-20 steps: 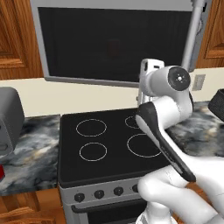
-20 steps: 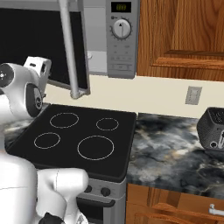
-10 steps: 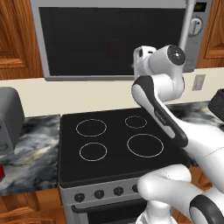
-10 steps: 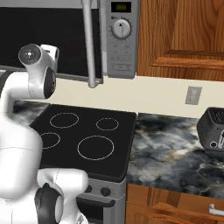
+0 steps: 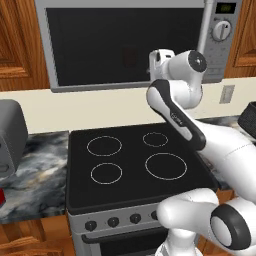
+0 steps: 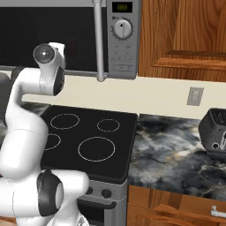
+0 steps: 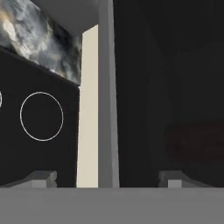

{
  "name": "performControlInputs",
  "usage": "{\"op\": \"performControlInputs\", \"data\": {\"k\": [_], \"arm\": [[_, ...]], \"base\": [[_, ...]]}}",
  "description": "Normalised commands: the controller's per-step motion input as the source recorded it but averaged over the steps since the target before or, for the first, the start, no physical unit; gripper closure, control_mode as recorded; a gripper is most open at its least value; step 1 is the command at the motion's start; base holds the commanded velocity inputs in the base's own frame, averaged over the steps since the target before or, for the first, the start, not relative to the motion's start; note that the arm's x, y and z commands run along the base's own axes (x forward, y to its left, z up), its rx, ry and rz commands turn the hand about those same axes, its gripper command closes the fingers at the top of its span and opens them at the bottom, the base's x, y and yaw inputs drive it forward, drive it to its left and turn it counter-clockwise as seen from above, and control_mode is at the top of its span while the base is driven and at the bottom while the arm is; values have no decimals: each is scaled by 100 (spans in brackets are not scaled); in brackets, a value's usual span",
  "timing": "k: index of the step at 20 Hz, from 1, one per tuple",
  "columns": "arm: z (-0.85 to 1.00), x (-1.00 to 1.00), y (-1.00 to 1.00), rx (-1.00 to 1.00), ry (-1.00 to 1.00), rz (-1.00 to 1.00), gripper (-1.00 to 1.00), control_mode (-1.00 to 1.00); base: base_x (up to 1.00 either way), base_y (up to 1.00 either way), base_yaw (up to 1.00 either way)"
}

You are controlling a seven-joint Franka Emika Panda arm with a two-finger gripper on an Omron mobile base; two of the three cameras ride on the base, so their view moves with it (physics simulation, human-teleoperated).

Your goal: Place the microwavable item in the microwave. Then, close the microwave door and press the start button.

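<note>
The silver-grey microwave (image 5: 216, 60) hangs above the stove, with its green display (image 6: 122, 7) and round dial (image 6: 122, 29) on the right panel. The microwave door (image 5: 100, 45), black glass with a long grey bar handle (image 6: 99, 39), lies flat against the microwave body. A dim red shape, the cup (image 5: 130, 55), shows faintly through the glass and appears again as the cup (image 7: 197, 142) in the hand view. My gripper (image 7: 107, 179) is open, close in front of the door's frame strip (image 7: 107, 87), holding nothing. My hand (image 5: 161, 62) is raised against the door's lower right part.
A black four-burner stove (image 5: 135, 165) lies below the microwave. A grey box appliance (image 5: 10, 135) stands on the marble counter to the left, a dark appliance (image 6: 214, 128) on the right counter. A wall outlet (image 6: 195, 96) and wooden cabinets (image 6: 185, 35) flank the microwave.
The door has swung from partly open to flat against the microwave. My arm rose and moved in toward the door along with it.
</note>
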Motion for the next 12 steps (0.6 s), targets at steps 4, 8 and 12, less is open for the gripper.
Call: {"op": "performControlInputs", "data": {"k": [4, 8, 12], "arm": [[-31, 63, 1, -2, -3, 4, -100, -100], [-24, 27, 4, -3, 0, 6, -100, -100], [-2, -80, -8, 0, -9, 14, -100, -100]], "base": [[0, 0, 0], [0, 0, 0], [0, 0, 0]]}}
